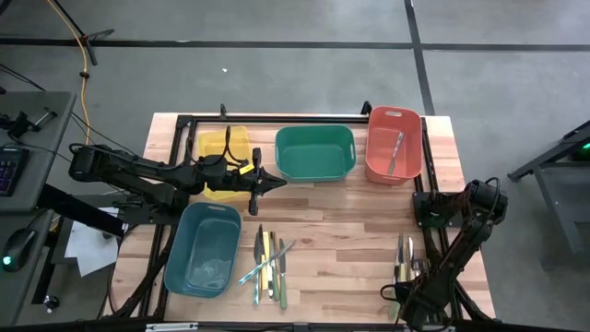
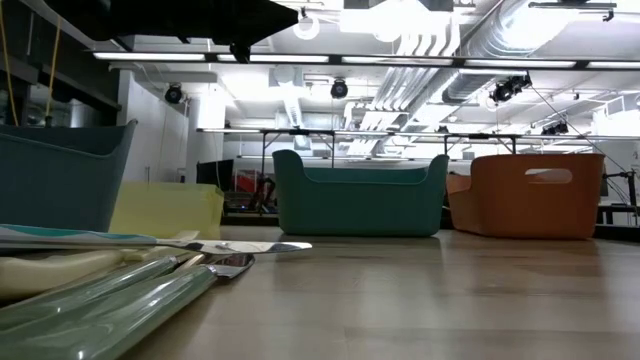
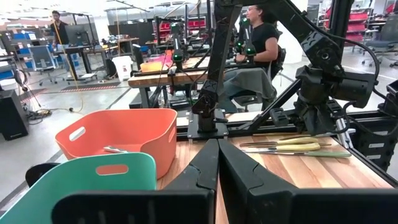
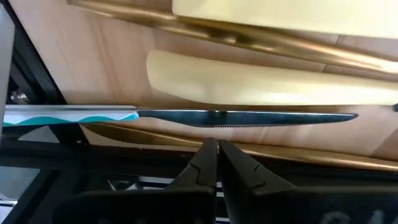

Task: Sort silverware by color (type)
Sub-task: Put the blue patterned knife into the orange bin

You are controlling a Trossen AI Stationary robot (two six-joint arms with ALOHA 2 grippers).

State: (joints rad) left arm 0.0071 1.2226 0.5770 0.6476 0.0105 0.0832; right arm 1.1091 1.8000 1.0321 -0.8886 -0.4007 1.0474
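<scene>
Left pincer (image 1: 277, 182) hangs over the middle of the wooden tabletop (image 1: 350, 231), just left of centre in the overhead frame, its fingers pressed together and holding nothing. It sits between the yellow bin (image 1: 224, 159) and the green bin (image 1: 314, 152), with the teal bin (image 1: 204, 249) below it in the frame.

Down at the lower right of the overhead frame, the right pincer (image 4: 217, 147) is low over the tabletop edge, clenched tight with nothing between the tips. Right in front of it in its wrist view lies a knife (image 4: 186, 116) with a white and teal wave-patterned handle and a serrated steel blade, close to the tips but apart from them. Beyond that knife lies a pale yellow utensil handle (image 4: 267, 84).

The main silverware pile (image 1: 268, 261) lies at lower centre of the overhead frame, just right of the teal bin: yellow, green and light-blue handles crossing each other. A smaller cluster (image 1: 405, 256) sits at lower right by the right arm. One utensil (image 1: 395, 152) rests inside the red bin (image 1: 394, 143) at upper right.

In the left wrist view a seated person (image 3: 255, 46) shows beyond the tabletop.
</scene>
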